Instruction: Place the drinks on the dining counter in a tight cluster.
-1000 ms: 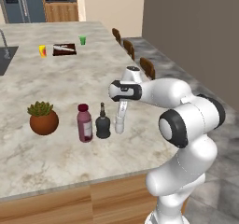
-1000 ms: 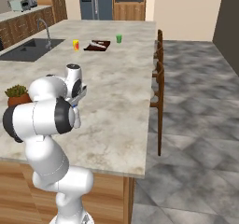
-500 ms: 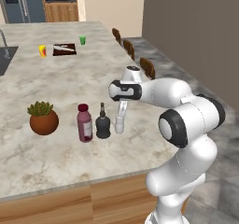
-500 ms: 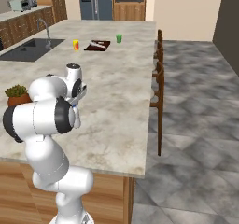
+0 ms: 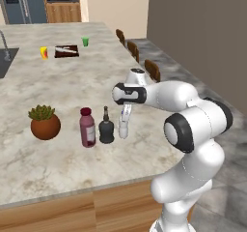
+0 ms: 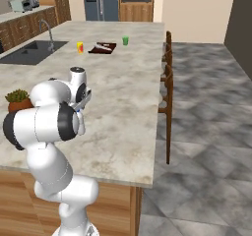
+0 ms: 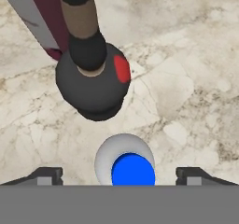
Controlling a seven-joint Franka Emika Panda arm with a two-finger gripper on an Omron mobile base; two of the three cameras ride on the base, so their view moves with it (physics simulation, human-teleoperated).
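Three bottles stand close together on the dining counter point(image 5: 72, 76), the small white bottle point(image 7: 125, 164) between the gripper's point(image 7: 119, 174) wide-spread, empty fingertips; it looks light, rigid and tippy, best taken round its body below the blue cap.

1. No readable text, brand, number or sign anywhere.
2. Black bottle point(image 7: 93, 85): plain red patch on its shoulder, no lettering.
3. Dark-red bottle point(image 5: 87, 127), just beside the black bottle: pale label area, nothing legible.
4. White bottle point(image 7: 125, 161), near the black bottle: blue cap, no print.
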